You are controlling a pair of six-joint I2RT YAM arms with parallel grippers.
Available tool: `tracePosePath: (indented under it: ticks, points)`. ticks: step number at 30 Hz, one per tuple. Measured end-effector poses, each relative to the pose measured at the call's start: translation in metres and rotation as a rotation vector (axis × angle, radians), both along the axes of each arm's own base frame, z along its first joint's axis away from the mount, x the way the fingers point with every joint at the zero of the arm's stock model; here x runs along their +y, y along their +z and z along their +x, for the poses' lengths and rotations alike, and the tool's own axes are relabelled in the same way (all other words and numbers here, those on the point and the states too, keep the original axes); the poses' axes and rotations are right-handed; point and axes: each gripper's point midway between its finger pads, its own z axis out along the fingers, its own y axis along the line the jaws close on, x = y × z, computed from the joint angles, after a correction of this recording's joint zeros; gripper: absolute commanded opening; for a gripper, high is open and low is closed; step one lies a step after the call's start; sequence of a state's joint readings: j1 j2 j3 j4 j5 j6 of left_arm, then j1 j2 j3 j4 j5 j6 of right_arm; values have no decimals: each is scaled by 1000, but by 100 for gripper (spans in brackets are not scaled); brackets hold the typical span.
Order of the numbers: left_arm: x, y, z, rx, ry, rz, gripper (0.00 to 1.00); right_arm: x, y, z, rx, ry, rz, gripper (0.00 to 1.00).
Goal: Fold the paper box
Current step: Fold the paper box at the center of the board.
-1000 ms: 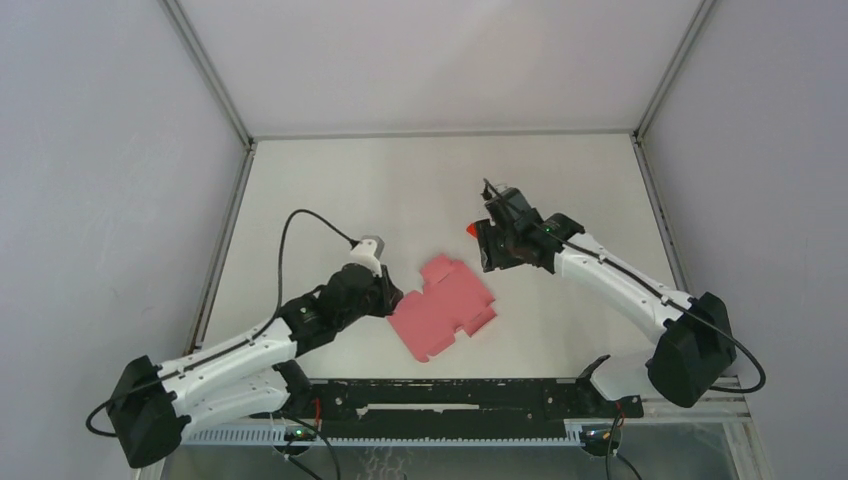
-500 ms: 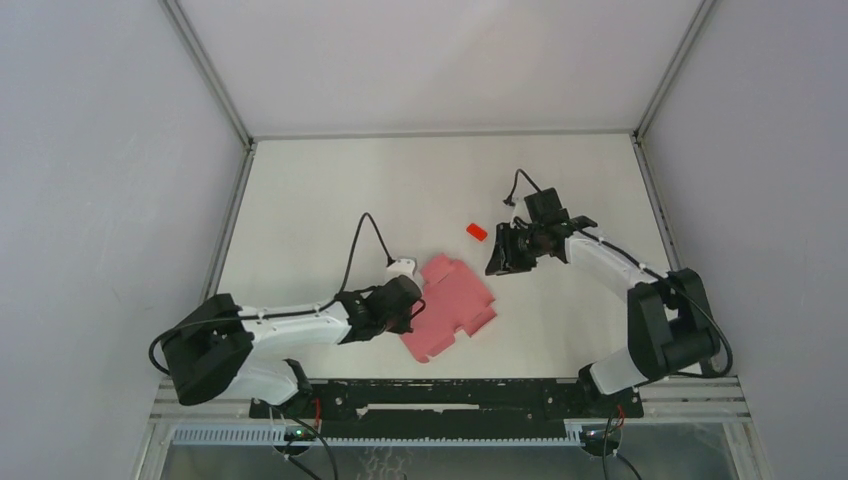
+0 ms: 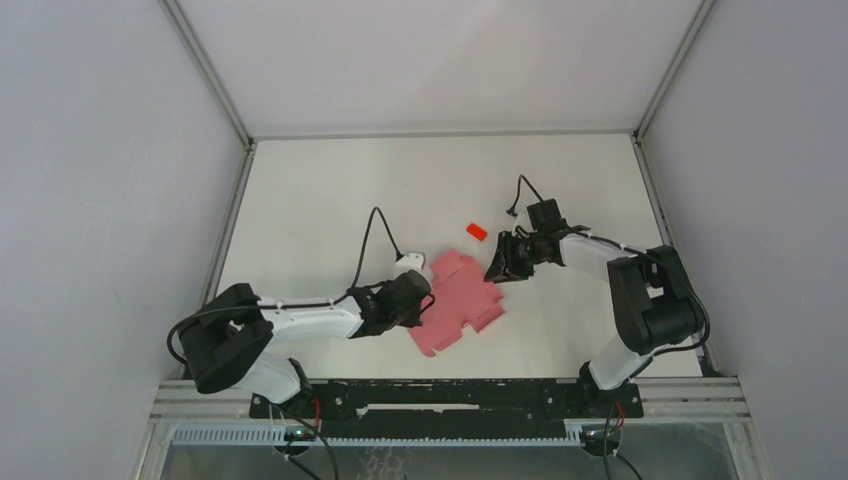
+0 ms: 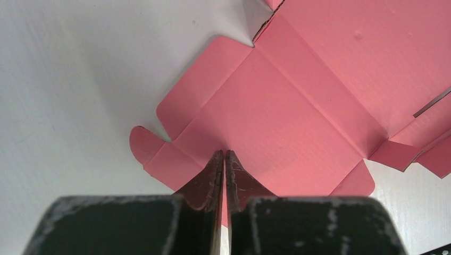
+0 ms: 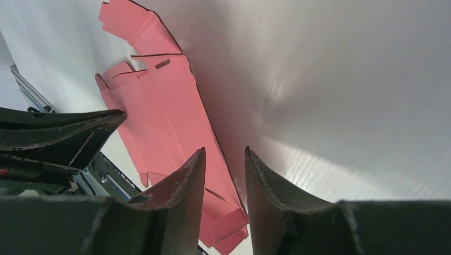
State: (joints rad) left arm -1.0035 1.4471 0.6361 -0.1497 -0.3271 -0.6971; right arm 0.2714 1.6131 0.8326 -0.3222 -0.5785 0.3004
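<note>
Near table centre, the paper box lies flat and unfolded, pink panels up. L arm stretches low across the table from its base, forearm nearly level. Left gripper is at the box's L edge, fingers clamped together w/ nothing between them, tips resting on the cardboard. R arm is folded at the elbow, forearm reaching L, wrist low. Right gripper hovers by the box's far-R edge, jaws partly apart, grasping nothing. Small red block sits just beyond the box, apart from both grippers.
</note>
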Motion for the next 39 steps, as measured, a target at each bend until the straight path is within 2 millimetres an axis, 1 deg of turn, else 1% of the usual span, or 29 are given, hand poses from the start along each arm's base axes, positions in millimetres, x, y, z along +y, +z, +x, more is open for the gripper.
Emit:
tracePosePath:
  ticks: [5,6,8,10,13,16,19,23,26,34,39]
  points:
    - [-3,0,2,-11,-5,-5,8,3,-6,2,13,3,13,42]
    - [-3,0,3,-11,-6,-6,8,3,-6,2,12,4,17,43]
    - [-4,0,3,-14,-6,-9,8,4,-5,4,6,2,25,48]
    - [-5,0,4,-19,-10,-10,8,3,-3,5,8,-8,29,49]
    - [-7,0,6,-24,-11,-17,8,-2,3,10,-6,-36,38,51]
    - [-9,0,7,-29,-14,-21,8,-13,13,19,-33,-82,48,51]
    - [-9,0,7,-31,-18,-20,8,-24,15,26,-41,-130,45,51]
    - [-10,0,8,-33,-19,-21,8,-35,9,27,-27,-168,27,49]
    - [-10,0,8,-35,-24,-19,8,-37,5,27,-18,-173,20,48]
    - [-11,0,8,-39,-33,-19,8,-32,-15,19,42,-155,-4,45]
    - [-11,0,8,-40,-33,-19,8,-23,-18,17,40,-126,-3,45]
